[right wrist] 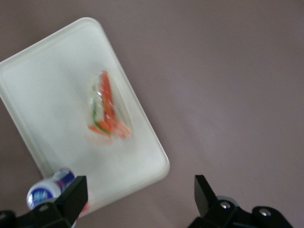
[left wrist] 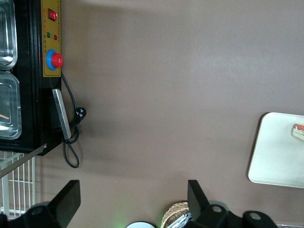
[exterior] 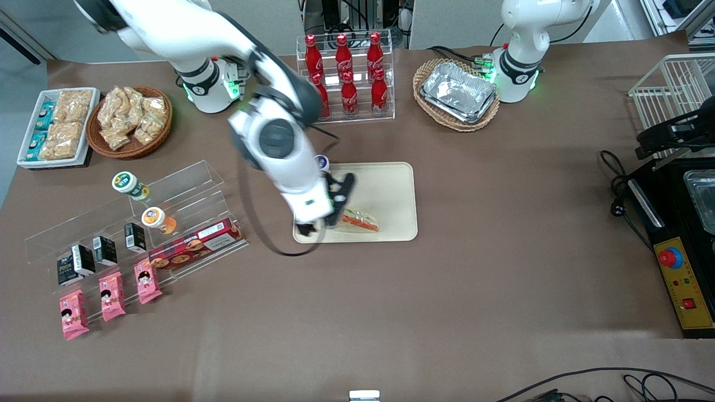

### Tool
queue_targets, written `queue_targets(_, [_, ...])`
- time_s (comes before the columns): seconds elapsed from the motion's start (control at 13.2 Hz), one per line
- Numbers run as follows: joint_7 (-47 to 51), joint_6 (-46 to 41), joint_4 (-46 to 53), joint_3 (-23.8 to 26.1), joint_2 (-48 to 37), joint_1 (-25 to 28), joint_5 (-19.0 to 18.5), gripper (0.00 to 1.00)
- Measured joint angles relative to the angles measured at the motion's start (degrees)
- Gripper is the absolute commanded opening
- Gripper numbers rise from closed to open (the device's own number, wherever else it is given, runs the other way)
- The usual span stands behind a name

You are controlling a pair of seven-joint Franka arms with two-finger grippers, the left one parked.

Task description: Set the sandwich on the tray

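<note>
A: Front view. What stage is shown?

B: The clear-wrapped triangular sandwich with the orange-red filling edge point(exterior: 360, 220) lies flat on the large cream-beige plastic tray point(exterior: 391, 190), toward the tray's near edge. The placing looks done; what seems left is only for the arm to clear away.

A: And the claw?

B: The working arm's black claw point(exterior: 323, 219) sits high over the tray's near corner, just beside the sandwich on the working arm's side. The fingertips are well above the wrap, not touching it.

A: Right wrist view?

B: The sandwich point(right wrist: 107, 111) rests on the tray point(right wrist: 42, 90). The claw point(right wrist: 137, 199) has its fingers spread apart, gripping nothing, lifted clear of the wedge.

A: Left wrist view?

B: The tray's end point(left wrist: 275, 156) on the brown worktop point(left wrist: 166, 85), with a sliver of sandwich point(left wrist: 299, 131).
</note>
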Motion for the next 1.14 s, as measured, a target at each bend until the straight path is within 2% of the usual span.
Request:
queue_targets(0.15, [0.0,-5.3,0.0,0.0,-5.5,-5.7,2.4,1.0])
queue_targets(0.46, [2.3,-11.5,-0.1,-1.8,-12.3,-14.8,2.9,1.0])
queue_targets(0.83, [9.1,-19.1,-0.2,-14.1,-19.6,-16.2,3.1,1.0])
queue_targets(1.14, [10.2,-21.8,-0.3,-21.6,-21.3,-16.3,3.3,1.0])
